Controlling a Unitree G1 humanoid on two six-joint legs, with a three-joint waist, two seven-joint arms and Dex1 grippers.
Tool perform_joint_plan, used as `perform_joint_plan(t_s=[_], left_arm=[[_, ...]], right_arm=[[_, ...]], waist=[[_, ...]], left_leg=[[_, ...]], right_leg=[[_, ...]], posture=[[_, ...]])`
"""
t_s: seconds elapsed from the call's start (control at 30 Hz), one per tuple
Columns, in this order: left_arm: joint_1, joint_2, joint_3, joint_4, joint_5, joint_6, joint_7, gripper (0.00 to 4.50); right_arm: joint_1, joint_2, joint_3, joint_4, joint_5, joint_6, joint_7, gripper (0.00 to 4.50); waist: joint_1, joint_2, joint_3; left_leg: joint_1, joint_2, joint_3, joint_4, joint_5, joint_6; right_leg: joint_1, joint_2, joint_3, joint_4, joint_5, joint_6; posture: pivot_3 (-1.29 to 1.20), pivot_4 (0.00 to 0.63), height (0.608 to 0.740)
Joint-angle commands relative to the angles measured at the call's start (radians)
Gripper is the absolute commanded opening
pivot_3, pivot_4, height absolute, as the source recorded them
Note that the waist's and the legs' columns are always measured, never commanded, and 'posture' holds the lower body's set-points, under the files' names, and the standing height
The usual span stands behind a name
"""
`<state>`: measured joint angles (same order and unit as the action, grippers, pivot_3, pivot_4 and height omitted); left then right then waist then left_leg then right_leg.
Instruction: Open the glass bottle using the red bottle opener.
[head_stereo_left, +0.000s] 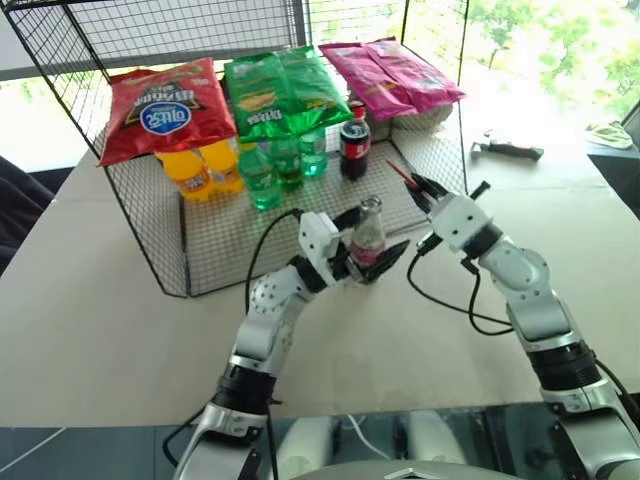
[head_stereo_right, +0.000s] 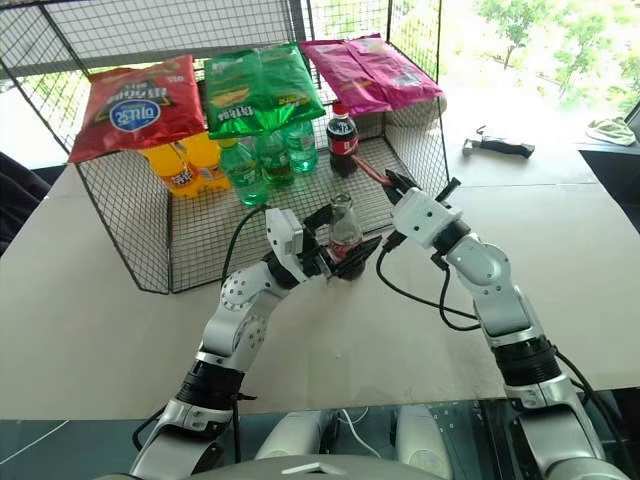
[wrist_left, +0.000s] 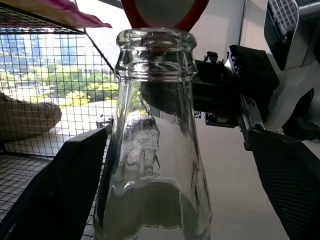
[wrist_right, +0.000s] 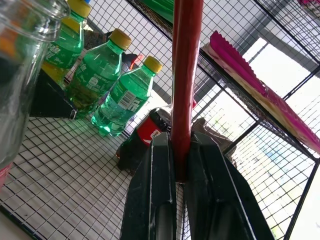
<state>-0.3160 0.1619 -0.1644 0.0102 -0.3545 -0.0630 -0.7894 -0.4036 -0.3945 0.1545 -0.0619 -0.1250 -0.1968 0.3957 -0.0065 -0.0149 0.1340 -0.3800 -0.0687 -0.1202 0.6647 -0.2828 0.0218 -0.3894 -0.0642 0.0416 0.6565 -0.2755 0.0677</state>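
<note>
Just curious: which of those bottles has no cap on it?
The glass bottle between the left end effector's fingers: its mouth is bare, while the shelf bottles have caps.

It looks like a test room made up like a little shop: a wire rack (head_stereo_left: 150, 215) at twelve o'clock on a plain table (head_stereo_left: 90, 330) holds chip bags (head_stereo_left: 165, 105) above drink bottles (head_stereo_left: 262, 172), with big sunny windows (head_stereo_left: 560, 40) behind.

You had two silver-grey jointed metal arms with black collars near the base, loose black cables looping beside each forearm, white wrist housings, and the left gripper (head_stereo_left: 372, 262) and right gripper (head_stereo_left: 420, 187) wore black fingers.
</note>
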Motion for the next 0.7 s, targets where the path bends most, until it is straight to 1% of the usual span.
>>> perform_joint_plan(t_s=[0.03,0.23,0.43,0.6,0.7], left_arm=[[0.011,0.009,-0.003,-0.045,-0.008,0.004,-0.017,4.39],[0.022,0.034,0.005,-0.052,0.000,-0.001,-0.021,4.39],[0.049,0.072,0.017,-0.088,-0.005,0.004,-0.027,4.39],[0.082,0.114,0.023,-0.123,-0.020,0.020,-0.046,4.39],[0.088,0.124,0.028,-0.122,-0.018,0.020,-0.045,4.39]], right_arm=[[0.007,0.003,-0.043,-0.052,0.042,0.027,0.005,0.00],[0.038,0.018,-0.078,-0.075,0.128,0.115,0.025,0.00],[0.106,0.029,-0.135,-0.150,0.281,0.312,0.065,0.00],[0.156,0.004,-0.185,-0.205,0.406,0.498,0.105,0.00],[0.168,-0.011,-0.195,-0.226,0.432,0.549,0.119,0.00]], waist=[[-0.001,0.000,0.000],[-0.002,0.000,0.000],[-0.003,0.000,0.000],[-0.003,0.001,0.001],[-0.003,0.002,0.001]], left_leg=[[0.000,0.000,0.000,0.000,0.000,0.000],[0.000,0.000,0.000,0.000,0.000,0.000],[-0.001,0.000,0.000,-0.001,0.000,0.000],[-0.001,0.000,0.000,-0.001,0.000,0.000],[-0.001,0.000,0.000,-0.002,0.000,0.000]], right_leg=[[0.000,0.000,0.000,0.000,0.000,0.000],[0.000,0.000,0.000,0.000,0.000,0.000],[-0.001,-0.003,0.001,0.000,0.000,0.000],[-0.001,-0.004,0.001,-0.001,0.000,0.000],[-0.001,-0.004,0.001,-0.001,0.000,0.000]], posture=[[0.00,0.150,0.740],[0.00,0.150,0.740],[0.00,0.150,0.740],[0.00,0.150,0.740],[0.00,0.150,0.740]])
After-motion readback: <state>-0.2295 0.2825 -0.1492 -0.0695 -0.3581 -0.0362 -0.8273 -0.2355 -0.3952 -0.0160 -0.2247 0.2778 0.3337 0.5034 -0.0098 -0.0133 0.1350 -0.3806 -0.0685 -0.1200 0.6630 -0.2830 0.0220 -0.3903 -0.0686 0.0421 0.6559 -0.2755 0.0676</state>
